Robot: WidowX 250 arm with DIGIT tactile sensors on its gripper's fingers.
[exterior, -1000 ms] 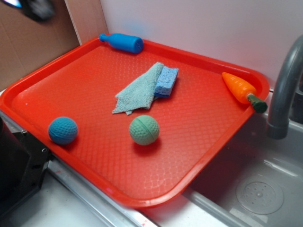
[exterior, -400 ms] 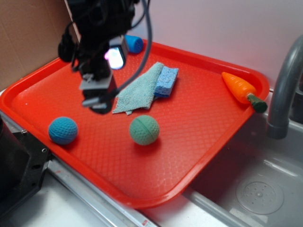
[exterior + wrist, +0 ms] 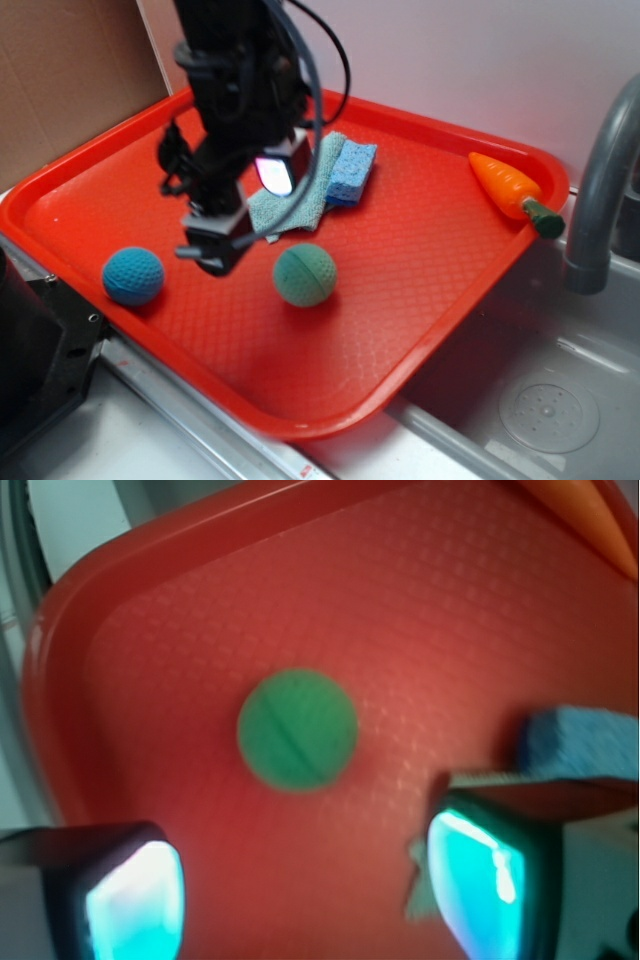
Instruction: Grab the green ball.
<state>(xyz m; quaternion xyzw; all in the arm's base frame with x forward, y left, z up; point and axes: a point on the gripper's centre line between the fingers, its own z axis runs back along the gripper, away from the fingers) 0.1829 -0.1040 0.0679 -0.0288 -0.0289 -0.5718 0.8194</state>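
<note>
Gripper (image 3: 213,262) hangs fingers wide over tray's (image 3: 450,300) middle; should centre over green ball (image 3: 305,274), descend, then close.

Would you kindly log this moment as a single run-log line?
phase: approach | gripper: open, empty, above tray | target: green ball, on tray, untouched | blue ball: other side of gripper

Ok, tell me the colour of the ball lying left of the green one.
Blue, dimpled. The blue ball shows best in the exterior view, left of the green ball.
</note>
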